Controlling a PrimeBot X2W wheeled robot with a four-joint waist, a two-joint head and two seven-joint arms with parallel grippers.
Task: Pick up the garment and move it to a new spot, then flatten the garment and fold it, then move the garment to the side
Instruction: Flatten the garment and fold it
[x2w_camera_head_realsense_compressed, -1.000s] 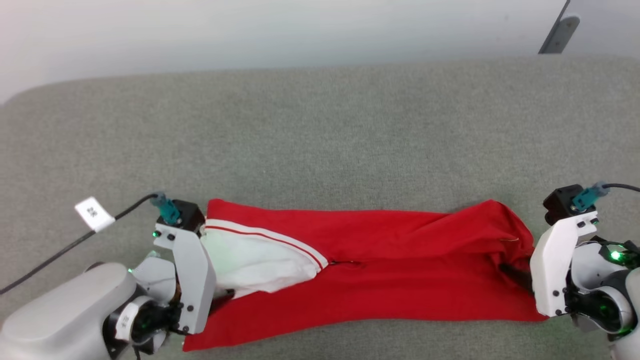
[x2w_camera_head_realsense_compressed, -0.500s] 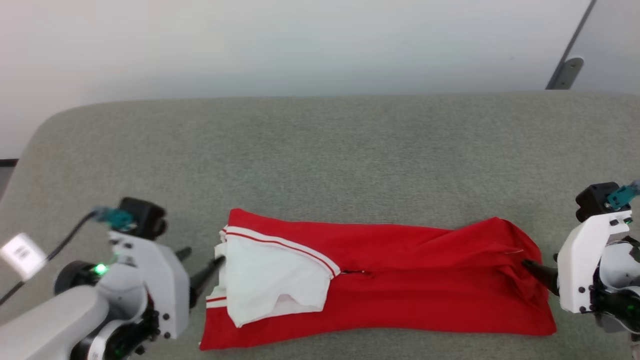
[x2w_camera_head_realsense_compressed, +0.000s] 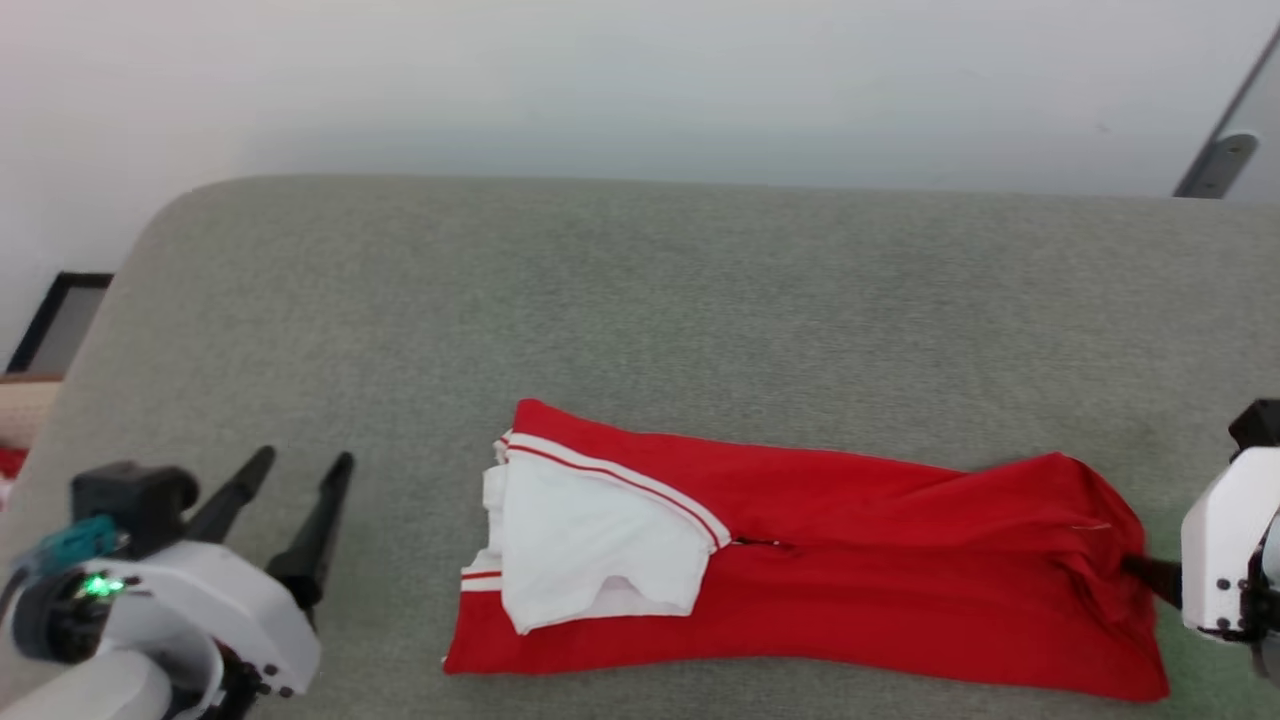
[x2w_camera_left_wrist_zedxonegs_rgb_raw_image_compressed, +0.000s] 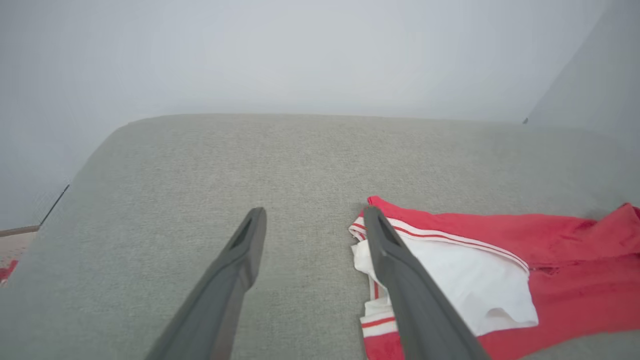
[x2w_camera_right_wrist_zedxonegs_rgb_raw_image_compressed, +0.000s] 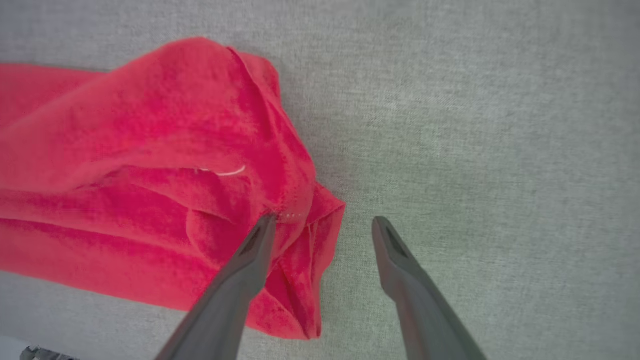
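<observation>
item: garment (x2w_camera_head_realsense_compressed: 850, 590). red jersey t-shirt, folded lengthwise into a long band, lying flat on the grey woven surface (x2w_camera_head_realsense_compressed: 640, 300) in the near half of the head view, right of centre. long axis runs left to right.
- left end: white short sleeve (x2w_camera_head_realsense_compressed: 590, 545) folded over on top of the red body, with red-and-white striped trim along its upper seam and at its lower left corner.
- right end: red cloth bunched into loose folds; a short white thread (x2w_camera_right_wrist_zedxonegs_rgb_raw_image_compressed: 230, 172) lies on it in the right wrist view.
- number print: cannot be made out.

item: left gripper (x2w_camera_head_realsense_compressed: 302, 458). lower left of the head view, over bare surface, well apart from the garment's left end. two dark fingers spread wide, nothing between them. in the left wrist view (x2w_camera_left_wrist_zedxonegs_rgb_raw_image_compressed: 314, 212) one finger crosses in front of the sleeve trim; whether it touches the cloth cannot be told from that view.

item: right gripper (x2w_camera_right_wrist_zedxonegs_rgb_raw_image_compressed: 325, 220). at the garment's right end. fingers spread wide and not clamped on anything. one fingertip sits at the rumpled red hem, touching or just above it; the other stands over bare surface just beside the cloth's corner. a corner of the hem pokes into the gap between them.

item: background. pale plain wall (x2w_camera_head_realsense_compressed: 640, 90) behind the surface; a grey metal bracket (x2w_camera_head_realsense_compressed: 1215, 165) at the upper right of the head view.
</observation>
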